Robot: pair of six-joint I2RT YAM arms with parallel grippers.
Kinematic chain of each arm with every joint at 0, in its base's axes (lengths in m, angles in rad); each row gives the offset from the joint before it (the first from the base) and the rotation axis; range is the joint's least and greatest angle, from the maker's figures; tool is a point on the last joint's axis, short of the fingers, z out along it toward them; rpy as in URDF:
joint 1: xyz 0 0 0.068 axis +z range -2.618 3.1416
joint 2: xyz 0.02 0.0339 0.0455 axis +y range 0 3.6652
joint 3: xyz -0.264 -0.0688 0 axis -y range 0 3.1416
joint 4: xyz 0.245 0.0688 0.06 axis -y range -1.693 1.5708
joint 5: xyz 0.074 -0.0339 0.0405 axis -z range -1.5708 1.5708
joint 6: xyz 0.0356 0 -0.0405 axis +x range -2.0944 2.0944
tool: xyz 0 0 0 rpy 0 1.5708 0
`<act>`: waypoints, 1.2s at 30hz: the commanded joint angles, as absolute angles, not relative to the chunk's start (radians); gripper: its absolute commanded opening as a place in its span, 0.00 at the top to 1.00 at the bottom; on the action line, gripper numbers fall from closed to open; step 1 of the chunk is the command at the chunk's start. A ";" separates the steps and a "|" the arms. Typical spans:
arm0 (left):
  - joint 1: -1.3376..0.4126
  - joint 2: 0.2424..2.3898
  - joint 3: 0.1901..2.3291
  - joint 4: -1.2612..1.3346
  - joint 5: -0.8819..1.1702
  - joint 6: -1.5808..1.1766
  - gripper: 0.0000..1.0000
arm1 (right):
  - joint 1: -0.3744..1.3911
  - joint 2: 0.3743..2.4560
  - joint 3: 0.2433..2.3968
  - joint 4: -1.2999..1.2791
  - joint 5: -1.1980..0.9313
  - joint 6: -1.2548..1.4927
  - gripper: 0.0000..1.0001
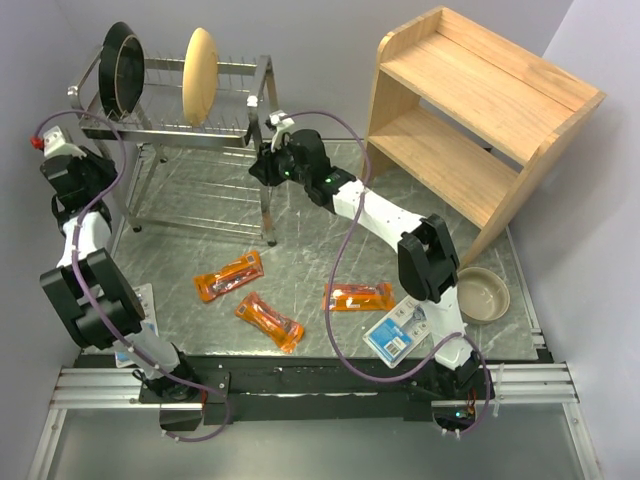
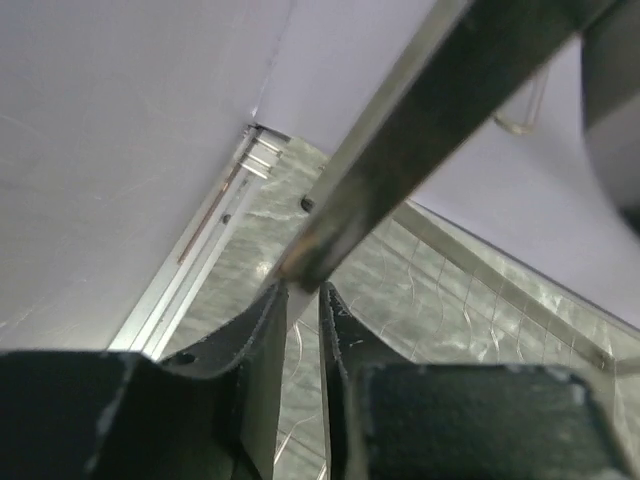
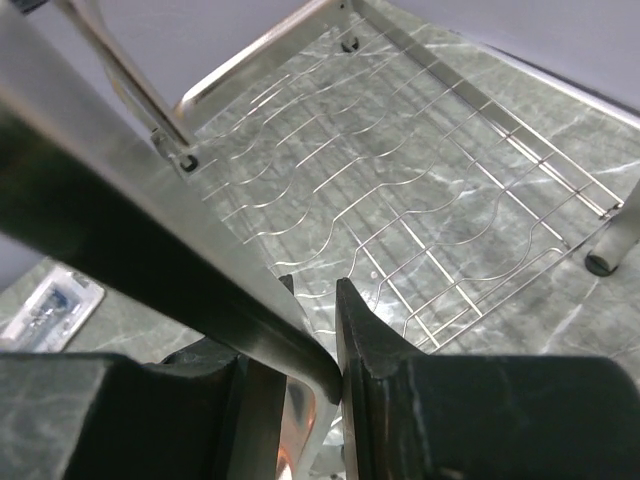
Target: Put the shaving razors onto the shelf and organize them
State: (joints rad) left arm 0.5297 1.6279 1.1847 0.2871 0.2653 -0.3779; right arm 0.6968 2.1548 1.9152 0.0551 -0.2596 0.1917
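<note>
Three orange razor packets (image 1: 228,275) (image 1: 269,320) (image 1: 358,296) lie flat on the marbled table. A blue-and-white blister card (image 1: 396,336) rests near the right arm's base, and another (image 1: 146,308) peeks out under the left arm; one card (image 3: 50,305) also shows in the right wrist view. The wooden shelf (image 1: 470,110) stands at the back right, both tiers bare. My left gripper (image 2: 300,290) is shut on a bar (image 2: 420,100) at the chrome dish rack's left end (image 1: 85,120). My right gripper (image 3: 315,300) is shut on a rack bar (image 3: 120,210) at its right end (image 1: 268,100).
The dish rack (image 1: 180,125) holds a black plate (image 1: 122,68) and a tan plate (image 1: 200,75) upright; its lower wire tier (image 3: 420,190) sits just above the table. A beige bowl (image 1: 482,293) stands at the front right, below the shelf. Walls close in on the left and right.
</note>
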 commanded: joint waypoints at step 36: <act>0.517 1.292 1.221 0.044 0.133 -0.655 0.21 | 0.584 1.751 1.596 0.135 -0.151 0.120 0.00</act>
